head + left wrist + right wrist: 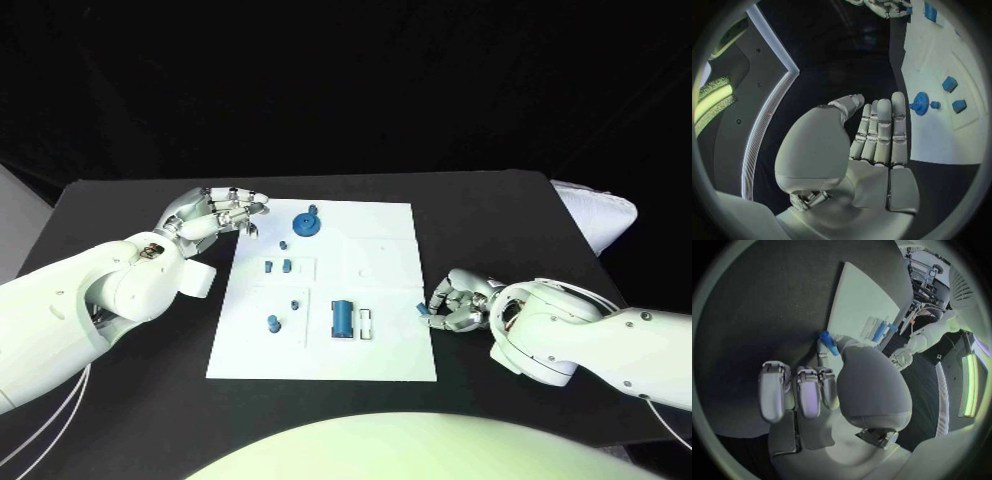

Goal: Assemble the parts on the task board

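Black table [130,400]: right hand [459,300] pinches small blue part [828,342], axis toward task board [389,340]; left hand [216,213] spread, empty.

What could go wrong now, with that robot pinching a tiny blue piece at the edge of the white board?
1. The right hand holds the small blue part only at the fingertips, so it might slip onto the black table.
2. That hand sits at the task board edge; a careless move could nudge the board and shake the parts on it.
3. The left hand hovers open by the round blue part and could bump it.
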